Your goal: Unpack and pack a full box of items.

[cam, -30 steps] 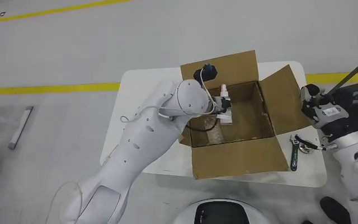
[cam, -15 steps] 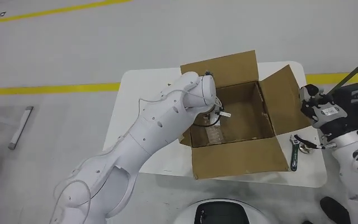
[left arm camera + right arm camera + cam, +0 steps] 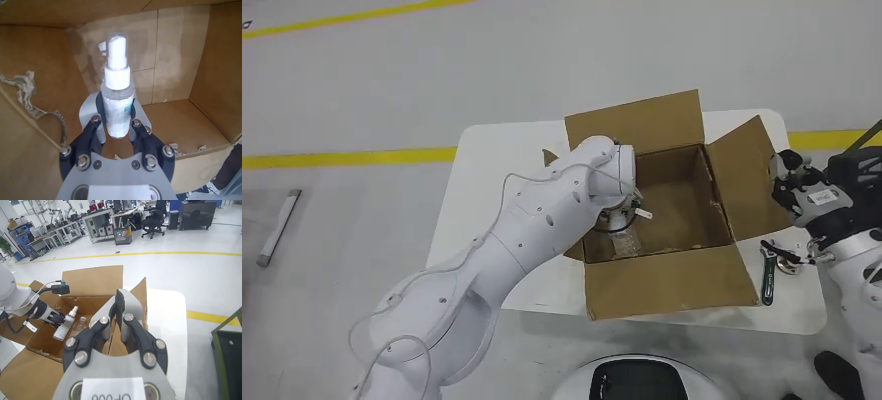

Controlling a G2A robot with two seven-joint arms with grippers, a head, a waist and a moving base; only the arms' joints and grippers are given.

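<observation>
Centrally, a white table with rounded corners [image 3: 497, 170] is occupied by a large brown cardboard box [image 3: 672, 282] [image 3: 179, 56] [image 3: 92, 279], whose flaps are folded outward so that its inside is exposed from above.

The left gripper [image 3: 117, 106] [image 3: 61, 318] is held down inside the box, near the wall on the robot's left. Its fingers are closed partway around a clear plastic spray bottle with a white pump and a transparent cap [image 3: 117, 79] [image 3: 65, 325]. The bottle is clamped across its labelled body and is held clear of the box floor — tilted, as seen from the right wrist view, with the cap pointing up and away from the gripper.

The right gripper [image 3: 118, 302] is positioned outside the box, above the table and just beside the right-hand flap. Its fingers are pressed together, and nothing is held between them.

A second, smaller clear plastic bottle with a pale cap [image 3: 624, 240] [image 3: 79, 325] is found lying on the box floor, close beside the gripped bottle.

A small green-handled tool [image 3: 767, 278] is laid flat on the table outside the box — near its front right corner.
</observation>
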